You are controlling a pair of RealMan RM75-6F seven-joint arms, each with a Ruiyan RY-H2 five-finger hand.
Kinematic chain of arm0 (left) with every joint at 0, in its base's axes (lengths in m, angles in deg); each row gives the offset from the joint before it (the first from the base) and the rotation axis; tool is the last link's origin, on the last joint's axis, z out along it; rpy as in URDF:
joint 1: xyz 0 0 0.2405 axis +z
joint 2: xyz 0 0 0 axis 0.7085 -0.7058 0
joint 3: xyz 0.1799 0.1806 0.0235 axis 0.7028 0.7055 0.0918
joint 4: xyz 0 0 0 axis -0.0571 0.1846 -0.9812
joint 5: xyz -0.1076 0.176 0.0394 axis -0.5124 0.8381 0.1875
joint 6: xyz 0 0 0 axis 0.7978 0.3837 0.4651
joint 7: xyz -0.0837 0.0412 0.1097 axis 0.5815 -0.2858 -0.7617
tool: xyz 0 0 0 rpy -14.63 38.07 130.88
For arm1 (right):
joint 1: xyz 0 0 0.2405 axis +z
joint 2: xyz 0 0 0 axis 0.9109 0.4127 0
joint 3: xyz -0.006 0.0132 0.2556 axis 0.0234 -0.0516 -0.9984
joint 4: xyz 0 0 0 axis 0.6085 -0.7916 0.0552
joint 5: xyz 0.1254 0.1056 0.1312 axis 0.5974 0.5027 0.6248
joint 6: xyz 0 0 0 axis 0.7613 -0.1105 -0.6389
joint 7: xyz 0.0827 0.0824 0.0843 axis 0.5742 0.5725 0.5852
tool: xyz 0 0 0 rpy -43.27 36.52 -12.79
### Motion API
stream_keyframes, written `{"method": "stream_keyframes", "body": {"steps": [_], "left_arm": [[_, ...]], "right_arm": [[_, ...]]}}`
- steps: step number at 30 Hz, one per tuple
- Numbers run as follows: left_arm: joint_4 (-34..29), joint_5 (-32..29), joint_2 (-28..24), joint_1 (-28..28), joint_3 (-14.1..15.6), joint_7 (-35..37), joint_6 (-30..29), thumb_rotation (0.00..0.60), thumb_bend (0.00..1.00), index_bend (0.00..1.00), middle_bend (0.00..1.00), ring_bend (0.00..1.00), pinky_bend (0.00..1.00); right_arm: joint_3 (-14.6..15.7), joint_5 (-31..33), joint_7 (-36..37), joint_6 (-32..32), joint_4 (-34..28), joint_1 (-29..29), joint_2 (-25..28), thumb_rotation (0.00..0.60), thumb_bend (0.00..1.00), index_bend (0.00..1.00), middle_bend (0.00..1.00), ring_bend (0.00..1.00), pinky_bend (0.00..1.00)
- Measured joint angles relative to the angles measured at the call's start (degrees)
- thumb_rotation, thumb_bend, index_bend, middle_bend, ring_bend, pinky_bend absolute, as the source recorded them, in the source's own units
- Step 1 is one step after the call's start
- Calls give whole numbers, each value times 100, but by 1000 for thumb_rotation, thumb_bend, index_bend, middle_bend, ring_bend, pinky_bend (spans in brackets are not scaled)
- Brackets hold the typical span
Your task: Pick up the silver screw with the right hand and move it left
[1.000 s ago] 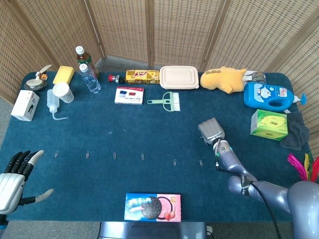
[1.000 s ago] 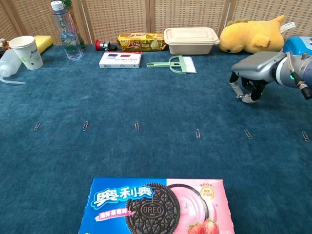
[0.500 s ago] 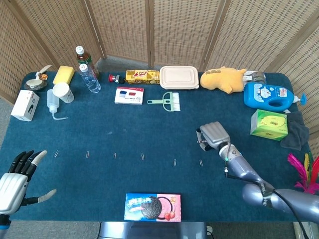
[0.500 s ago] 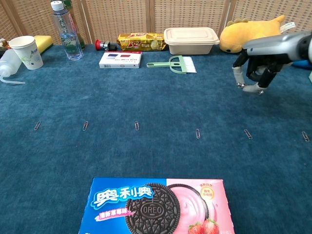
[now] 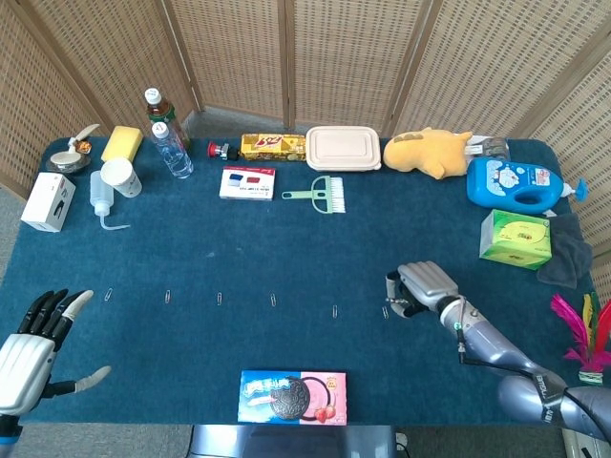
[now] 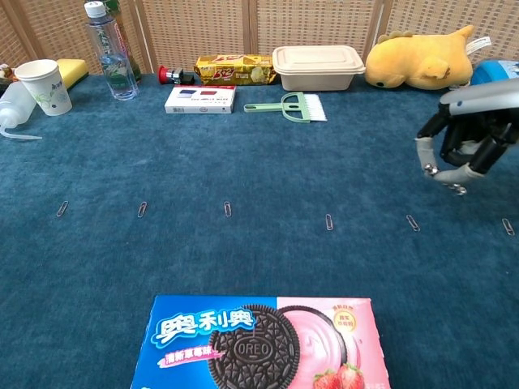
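silver screw: cannot pick it out, only a row of clips on the desk point(image 5: 286, 239) | right hand point(image 6: 466, 150) hovers fingers curled, grip contents unclear | left hand point(image 5: 33, 348) spread, empty | progress: leftward move apparently pending

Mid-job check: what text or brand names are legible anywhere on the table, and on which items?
"OREO": on the cookie pictured on the blue-and-pink box, chest view.
"奥利奥": large white characters on that box's blue half.
Print on the yellow snack pack, white card box, blue detergent bottle and green box: too blurred.
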Motion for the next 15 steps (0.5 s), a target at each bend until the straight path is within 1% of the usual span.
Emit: {"method": "stream_keyframes", "body": {"steps": [5, 15], "left_arm": [[-40, 32, -22, 21, 18, -37, -26, 425, 204, 24, 116, 52, 29], [-164, 81, -69, 26, 21, -159, -29, 425, 204, 25, 116, 49, 29]], "right_arm": [[118, -172, 246, -25, 217, -116, -28, 600, 422, 661, 885, 902, 992], [307, -311, 699, -60, 756, -353, -86, 600, 423, 657, 885, 902, 992]]}}
